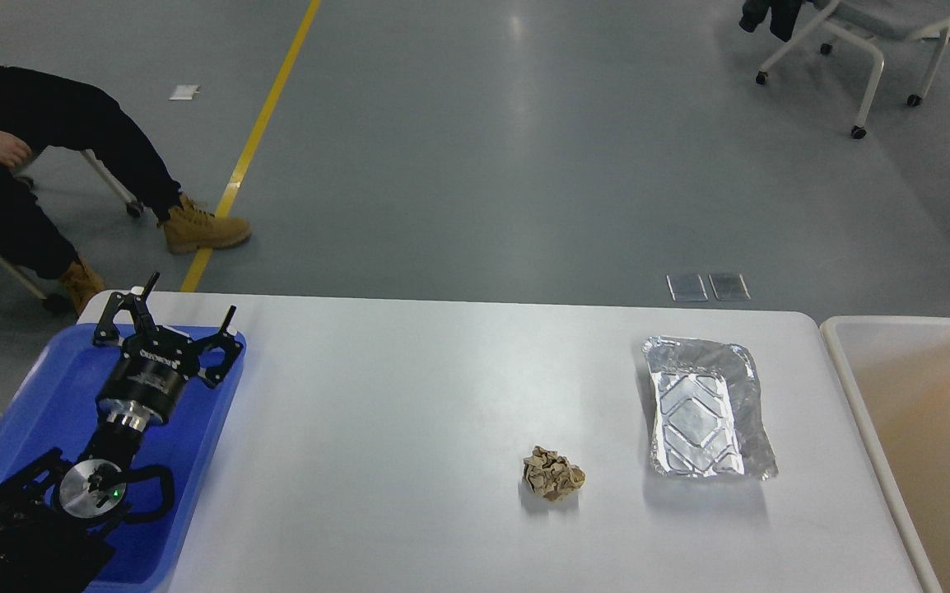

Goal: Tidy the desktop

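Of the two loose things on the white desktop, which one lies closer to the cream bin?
The foil tray; it lies nearer the cream bin than the crumpled brown paper ball.

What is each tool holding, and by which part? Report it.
Nothing is held. The left tool is open and empty above the blue tray; the right tool is out of view.

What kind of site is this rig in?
Probably a robotics lab or an industrial test floor. Grey sealed floor with a yellow line, wheeled office chairs, and a white desktop laid out with a foil tray, a paper wad, a blue tray and a bin.
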Tool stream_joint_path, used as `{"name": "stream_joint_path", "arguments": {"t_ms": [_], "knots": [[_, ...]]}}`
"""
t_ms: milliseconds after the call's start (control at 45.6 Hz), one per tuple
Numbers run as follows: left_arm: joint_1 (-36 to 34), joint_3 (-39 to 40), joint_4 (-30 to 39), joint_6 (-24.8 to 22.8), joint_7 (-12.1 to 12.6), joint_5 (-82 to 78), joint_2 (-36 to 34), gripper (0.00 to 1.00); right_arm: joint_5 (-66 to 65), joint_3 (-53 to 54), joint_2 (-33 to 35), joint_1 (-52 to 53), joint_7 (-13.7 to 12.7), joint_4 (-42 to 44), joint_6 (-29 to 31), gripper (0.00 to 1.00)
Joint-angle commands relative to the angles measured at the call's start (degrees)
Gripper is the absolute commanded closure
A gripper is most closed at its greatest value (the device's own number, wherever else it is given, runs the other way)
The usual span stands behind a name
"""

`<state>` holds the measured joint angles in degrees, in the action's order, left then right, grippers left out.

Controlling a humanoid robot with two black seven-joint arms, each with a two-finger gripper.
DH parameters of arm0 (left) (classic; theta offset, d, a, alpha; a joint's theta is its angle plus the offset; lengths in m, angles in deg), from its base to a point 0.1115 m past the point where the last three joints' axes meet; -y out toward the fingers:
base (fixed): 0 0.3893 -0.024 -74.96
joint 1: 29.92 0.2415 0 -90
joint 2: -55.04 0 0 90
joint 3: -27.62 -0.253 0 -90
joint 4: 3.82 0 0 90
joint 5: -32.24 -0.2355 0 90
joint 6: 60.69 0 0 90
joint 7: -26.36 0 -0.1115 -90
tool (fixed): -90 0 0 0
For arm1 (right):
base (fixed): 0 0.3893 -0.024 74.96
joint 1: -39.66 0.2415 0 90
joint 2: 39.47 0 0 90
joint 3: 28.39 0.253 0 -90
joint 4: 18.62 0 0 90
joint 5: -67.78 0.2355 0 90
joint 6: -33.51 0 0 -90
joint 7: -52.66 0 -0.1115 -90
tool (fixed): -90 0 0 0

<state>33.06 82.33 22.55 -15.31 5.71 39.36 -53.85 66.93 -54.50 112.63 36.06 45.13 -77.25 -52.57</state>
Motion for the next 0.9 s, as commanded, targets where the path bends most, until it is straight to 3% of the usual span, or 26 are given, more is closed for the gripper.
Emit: {"name": "stream_joint_path", "arguments": {"t_ms": [0, 175, 285, 504, 636, 877], "knots": [[-0.05, -0.04, 0.0, 0.06, 0.0, 0.0, 0.0, 0.01, 0.23, -32.75, -3.9, 27.23, 4.53, -10.54, 0.3, 0.0], [-0.05, 0.05, 0.0, -0.03, 0.09, 0.0, 0.0, 0.01, 3.04, -50.69, -15.23, 37.52, 10.25, -15.03, 0.3, 0.0], [0.04, -0.04, 0.0, -0.03, 0.0, 0.0, 0.0, 0.01, 7.17, -57.38, -23.58, 39.99, 11.83, -17.57, 0.39, 0.0], [0.04, 0.05, 0.0, -0.03, 0.0, 0.0, 0.0, 0.01, 6.74, -55.64, -28.34, 46.67, 11.75, -24.69, 2.14, 0.0], [0.04, 0.05, 0.0, -0.03, 0.0, 0.0, 0.0, 0.01, 0.34, -51.94, -28.95, 48.6, 11.31, -27.07, 6.71, 0.0], [0.04, 0.05, 0.0, -0.03, 0.0, 0.0, 0.0, 0.01, -4.51, -50.71, -36.94, 51.5, 11.13, -28.83, 13.48, 0.0]]}}
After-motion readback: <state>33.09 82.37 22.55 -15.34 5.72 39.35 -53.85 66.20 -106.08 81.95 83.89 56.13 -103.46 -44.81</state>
